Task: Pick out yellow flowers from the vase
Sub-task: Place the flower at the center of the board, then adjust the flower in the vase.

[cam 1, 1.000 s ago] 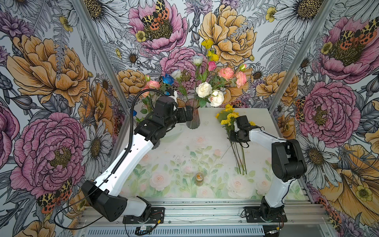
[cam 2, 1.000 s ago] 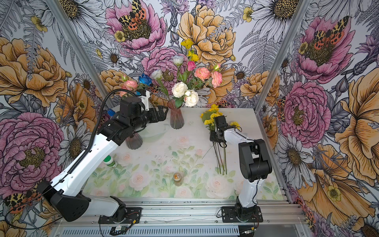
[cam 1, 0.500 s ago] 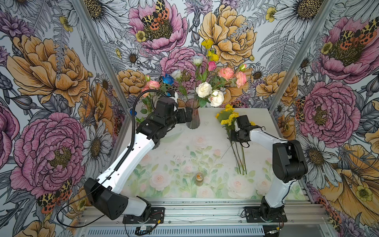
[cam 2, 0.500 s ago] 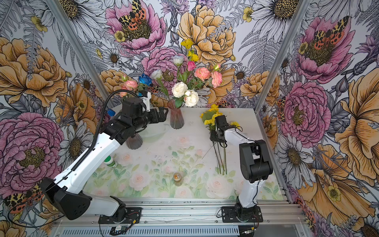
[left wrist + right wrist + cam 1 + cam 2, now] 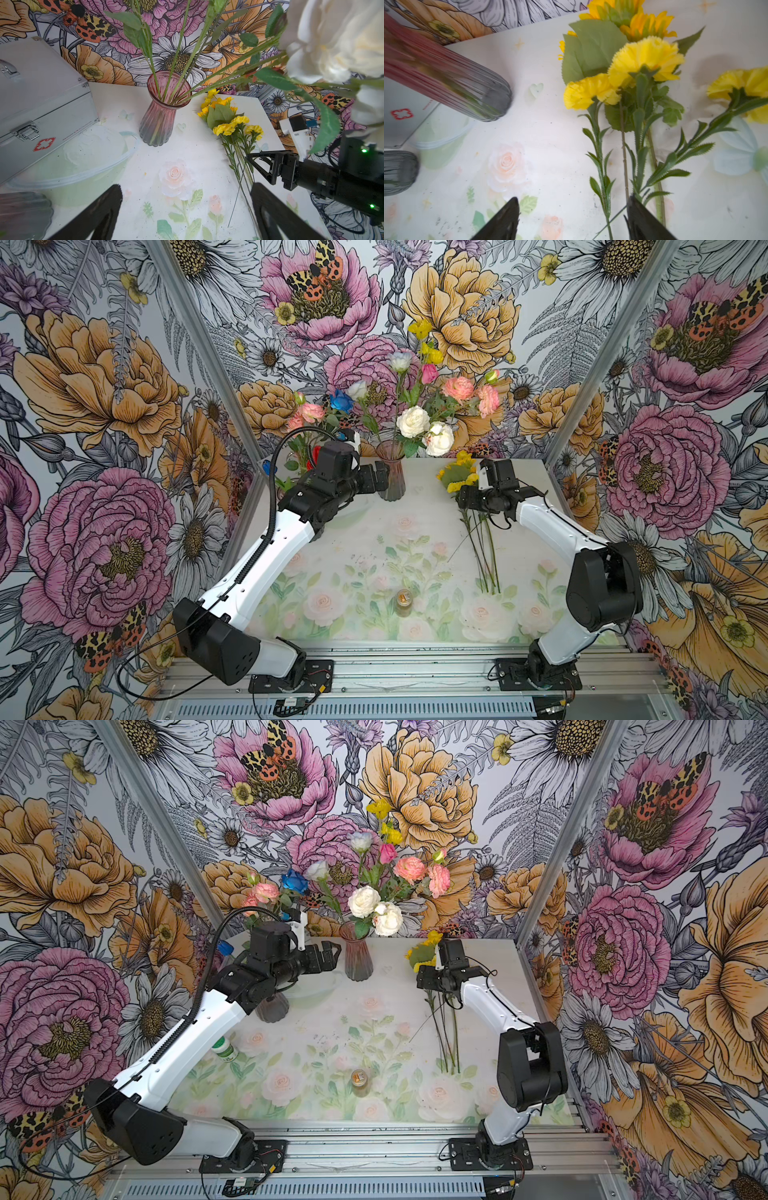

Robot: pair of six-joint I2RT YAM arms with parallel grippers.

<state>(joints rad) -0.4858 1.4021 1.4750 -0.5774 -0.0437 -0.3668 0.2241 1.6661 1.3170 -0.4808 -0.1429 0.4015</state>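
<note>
You are facing a table (image 5: 374, 531) with the pink vase (image 5: 392, 477) standing at the middle of its far edge (yellow blooms (image 5: 420, 329) are poking out topmost). A bunch of yellow flowers (image 5: 457, 479) is lying near the far right corner. Your right gripper (image 5: 573, 199) is hovering over their stems, jaws spread; your left gripper (image 5: 186, 190) is gaping wide just beside the vase.

The middle of the bench (image 5: 353, 531) is bare. There is wide room to pass between the vase (image 5: 391, 481) at the back edge and the small jar (image 5: 403, 600) near the front edge. A smaller gap lies between the vase and the yellow flowers (image 5: 456, 479) by the right edge. The back left corner is crowded with a metal box (image 5: 41, 93) and a dark vase (image 5: 272, 1009). Roses (image 5: 413, 421) hang over the vase.
</note>
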